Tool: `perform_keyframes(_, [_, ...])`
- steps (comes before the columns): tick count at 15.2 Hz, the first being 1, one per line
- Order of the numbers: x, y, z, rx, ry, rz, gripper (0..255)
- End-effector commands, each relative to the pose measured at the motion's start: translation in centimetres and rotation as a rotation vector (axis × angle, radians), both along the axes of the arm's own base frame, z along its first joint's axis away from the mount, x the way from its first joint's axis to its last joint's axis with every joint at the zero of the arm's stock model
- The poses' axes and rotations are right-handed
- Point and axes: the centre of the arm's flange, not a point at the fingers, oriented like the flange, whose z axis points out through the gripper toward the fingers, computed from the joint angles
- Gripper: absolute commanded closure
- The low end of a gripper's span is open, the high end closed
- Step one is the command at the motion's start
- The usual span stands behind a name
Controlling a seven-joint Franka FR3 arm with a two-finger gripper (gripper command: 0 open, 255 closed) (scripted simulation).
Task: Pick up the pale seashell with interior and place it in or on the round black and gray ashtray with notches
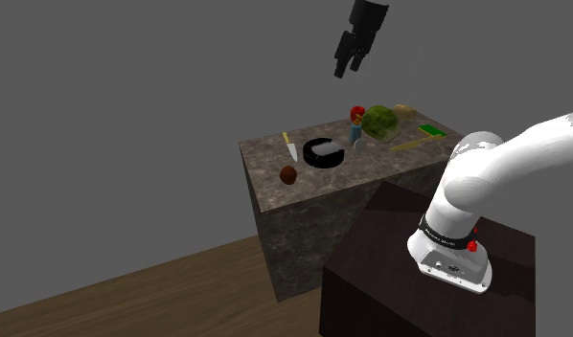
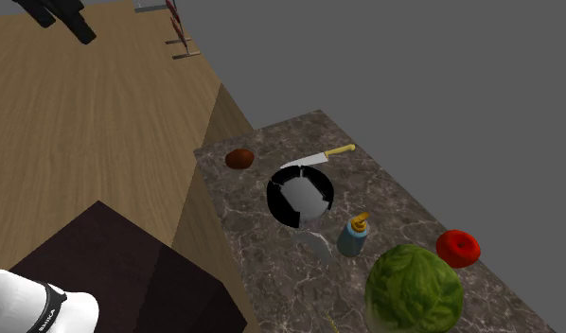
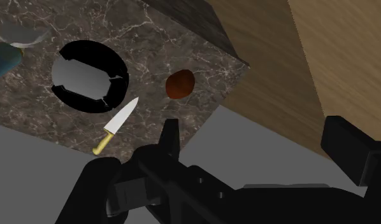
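Gripper (image 1: 347, 69) hangs high at the second exterior view's upper left, your fingers spread, clasping nothing. Rightward along the marble counter (image 2: 385, 203) you have a brown lump (image 2: 238, 158), the black ashtray (image 2: 274, 199), then the pale seashell (image 2: 315, 249) just beside it, next to the blue bottle (image 2: 353, 238).

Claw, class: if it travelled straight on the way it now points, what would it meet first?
Likely the marble counter's edge, near the brown lump; the open claw aims towards the countertop, though depth is unclear.
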Motion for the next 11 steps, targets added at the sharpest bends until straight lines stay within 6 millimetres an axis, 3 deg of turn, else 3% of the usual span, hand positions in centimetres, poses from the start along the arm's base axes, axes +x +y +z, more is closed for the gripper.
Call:
perform_keyframes(1, [0.0, 0.0, 0.0, 0.000, 0.000, 0.000, 0])
perform_keyframes(11, [4.9, -7.2, -9.6, 0.014, 0.021, -0.175, 0])
